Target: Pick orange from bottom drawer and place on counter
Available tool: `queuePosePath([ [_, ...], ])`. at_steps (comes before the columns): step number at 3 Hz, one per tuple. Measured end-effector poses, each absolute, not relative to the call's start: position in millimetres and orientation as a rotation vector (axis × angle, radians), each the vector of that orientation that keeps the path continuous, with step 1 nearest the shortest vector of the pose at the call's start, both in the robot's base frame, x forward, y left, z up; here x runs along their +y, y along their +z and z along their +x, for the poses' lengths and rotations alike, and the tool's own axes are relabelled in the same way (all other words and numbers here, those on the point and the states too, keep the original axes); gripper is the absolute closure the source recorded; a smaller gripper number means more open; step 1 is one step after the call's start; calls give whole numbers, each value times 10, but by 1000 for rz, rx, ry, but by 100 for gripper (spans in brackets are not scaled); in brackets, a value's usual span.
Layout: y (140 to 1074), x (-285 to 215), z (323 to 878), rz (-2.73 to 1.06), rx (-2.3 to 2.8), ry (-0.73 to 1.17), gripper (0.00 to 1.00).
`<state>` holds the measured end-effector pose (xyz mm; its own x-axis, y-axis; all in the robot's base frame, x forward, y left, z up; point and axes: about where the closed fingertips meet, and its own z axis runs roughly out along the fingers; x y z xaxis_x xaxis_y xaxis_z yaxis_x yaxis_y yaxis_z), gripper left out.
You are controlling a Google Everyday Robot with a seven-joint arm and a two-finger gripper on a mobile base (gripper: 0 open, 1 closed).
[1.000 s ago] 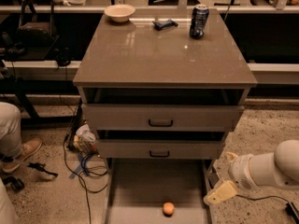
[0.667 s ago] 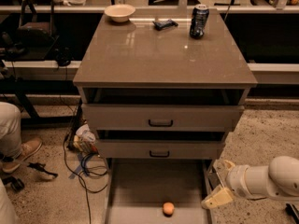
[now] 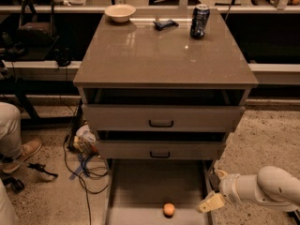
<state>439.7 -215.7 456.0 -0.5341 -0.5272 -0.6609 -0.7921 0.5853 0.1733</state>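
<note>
The orange (image 3: 168, 209) lies on the floor of the bottom drawer (image 3: 140, 186), which is pulled out at the foot of the cabinet, near its front end. My gripper (image 3: 214, 191) hangs at the drawer's right wall, to the right of the orange and apart from it, on a white arm coming in from the right edge. One pale finger (image 3: 209, 203) points down-left toward the orange. The counter (image 3: 164, 55) is the wide glossy grey-brown top above.
On the counter's far edge stand a bowl (image 3: 120, 12), a small dark object (image 3: 166, 24) and a soda can (image 3: 199, 21). Two upper drawer fronts (image 3: 161, 118) are slightly open. Cables (image 3: 86, 165) and a person's foot (image 3: 21, 153) lie on the floor at left.
The arm has sunk lower and edged a little to the left; the gripper stays beside the drawer's right wall. The orange has not moved.
</note>
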Motion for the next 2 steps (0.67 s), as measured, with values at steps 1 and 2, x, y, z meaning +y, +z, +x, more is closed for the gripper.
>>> queuePosePath([
  [1,4041,-2133,4481,-1060,2279,588,0],
  [2,3380,-2083,4595,-1088,2252,578,0],
])
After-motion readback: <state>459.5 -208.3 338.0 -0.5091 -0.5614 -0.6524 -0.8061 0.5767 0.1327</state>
